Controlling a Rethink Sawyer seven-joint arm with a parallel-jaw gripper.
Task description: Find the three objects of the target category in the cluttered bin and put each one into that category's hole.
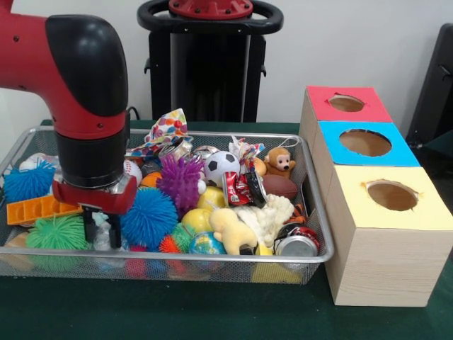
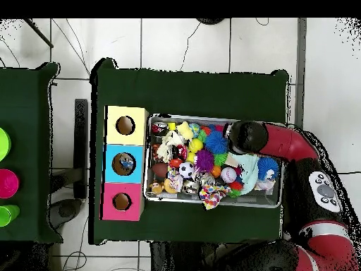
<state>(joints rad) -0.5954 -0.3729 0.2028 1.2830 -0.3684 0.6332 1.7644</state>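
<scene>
A wire mesh bin (image 1: pixel 212 268) holds a heap of toys: blue (image 1: pixel 148 216), purple (image 1: pixel 180 180) and green (image 1: pixel 56 232) spiky balls, a soccer ball (image 1: pixel 221 166), a monkey plush (image 1: pixel 278 163), a brown football (image 1: pixel 281 186) and crushed cans (image 1: pixel 297 242). My gripper (image 1: pixel 101 228) hangs low in the bin's near left corner, between the green and blue spiky balls. It is partly closed on a clear plastic bag. In the overhead view the arm's head (image 2: pixel 243 136) hides it. Right of the bin stands a wooden box with red (image 1: pixel 346 103), blue (image 1: pixel 365 142) and yellow (image 1: pixel 391 195) holes.
An orange block (image 1: pixel 39 209) and another blue spiky ball (image 1: pixel 28 183) lie at the bin's left end, with a polka-dot cloth (image 1: pixel 166 131) at its far rim. From overhead, something shows inside the blue hole (image 2: pixel 124 163). A second table (image 2: pixel 21 155) carries green and pink items.
</scene>
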